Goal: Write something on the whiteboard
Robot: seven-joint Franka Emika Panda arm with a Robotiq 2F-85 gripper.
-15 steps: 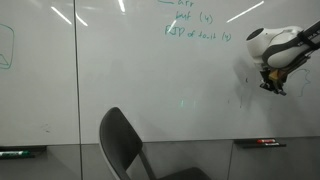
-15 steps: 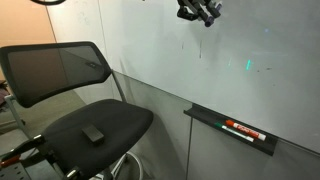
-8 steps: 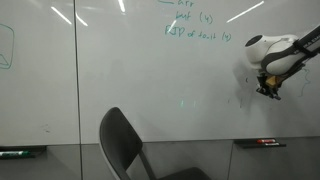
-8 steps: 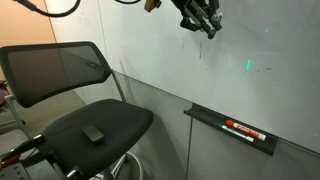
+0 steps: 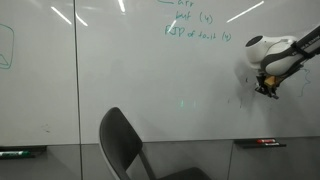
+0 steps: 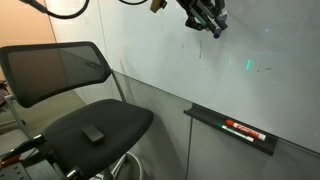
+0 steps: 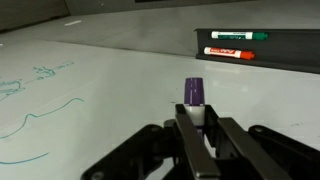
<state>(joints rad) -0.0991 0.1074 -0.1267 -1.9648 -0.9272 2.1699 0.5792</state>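
Note:
The whiteboard fills the wall, with green handwriting near the top. It also shows in an exterior view and in the wrist view. My gripper is at the board's right part, also seen in an exterior view. In the wrist view my gripper is shut on a white marker with a purple cap. The marker points at the board, its tip very close to the surface; contact cannot be told. Faint marks lie on the board beside the gripper.
A black office chair stands below the board, its backrest in front of the wall. A ledge holds a red marker; the wrist view shows green and red markers. Another ledge sits far left.
My gripper has moved down and slightly left along the board with the marker. The chair and ledges have not moved.

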